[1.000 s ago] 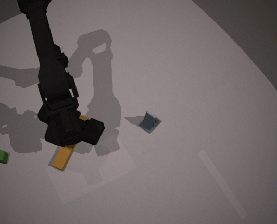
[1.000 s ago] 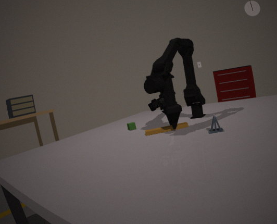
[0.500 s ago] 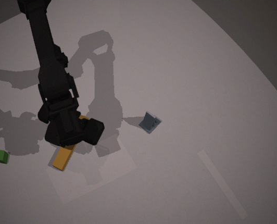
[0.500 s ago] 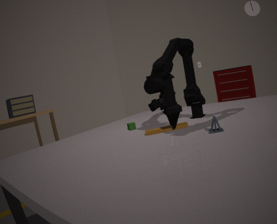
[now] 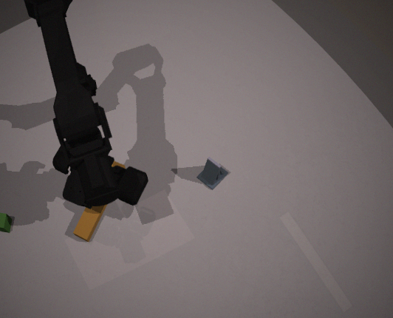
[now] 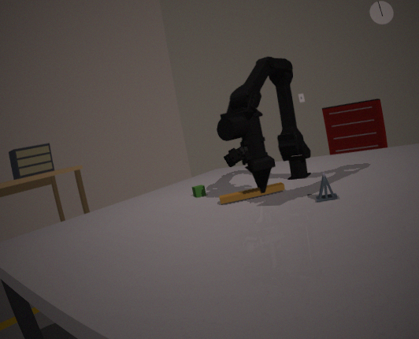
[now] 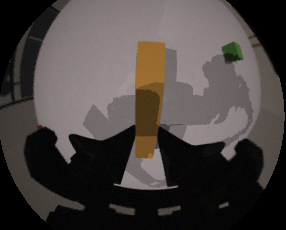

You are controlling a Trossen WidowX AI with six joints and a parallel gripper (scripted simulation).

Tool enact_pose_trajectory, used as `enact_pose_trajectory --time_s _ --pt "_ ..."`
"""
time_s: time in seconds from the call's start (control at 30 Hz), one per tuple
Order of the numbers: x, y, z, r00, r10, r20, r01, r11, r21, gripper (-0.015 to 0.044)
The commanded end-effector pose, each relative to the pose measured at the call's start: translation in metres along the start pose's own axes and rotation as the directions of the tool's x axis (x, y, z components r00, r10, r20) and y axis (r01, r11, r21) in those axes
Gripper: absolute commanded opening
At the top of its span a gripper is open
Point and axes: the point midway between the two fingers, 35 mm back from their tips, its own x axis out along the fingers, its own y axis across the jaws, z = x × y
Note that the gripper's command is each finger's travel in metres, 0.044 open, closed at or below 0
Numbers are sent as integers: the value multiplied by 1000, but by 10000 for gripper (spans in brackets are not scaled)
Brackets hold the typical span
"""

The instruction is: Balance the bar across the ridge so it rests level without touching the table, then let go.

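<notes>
The orange bar [image 5: 89,223] [image 6: 235,198] [image 7: 150,65] lies low at the table top; whether it touches the table I cannot tell. My gripper [image 6: 262,191] [image 7: 146,128] is shut on the bar off its middle, nearer the end toward my base, with one finger on each long side. In the top view the arm hides the fingers and the bar's middle. The grey-blue ridge [image 5: 212,174] [image 6: 326,193] stands upright with its narrow edge up, apart from the bar, to the right of it in the top and exterior views. Nothing rests on the ridge. It is not in the wrist view.
A green cube [image 5: 1,222] [image 6: 198,191] [image 7: 232,52] sits on the table [image 5: 243,273] [image 6: 204,276], left of the bar in the top and exterior views. A pale strip [image 5: 315,260] shows on the table at the lower right in the top view.
</notes>
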Motion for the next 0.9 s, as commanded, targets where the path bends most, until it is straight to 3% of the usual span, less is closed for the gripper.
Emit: enact_pose_trajectory --time_s 0.0,0.87 --pt "-13 3 3 1000 10 9 -10 1000 1 0" --pt "-78 3 3 1000 11 7 -11 1000 4 0"
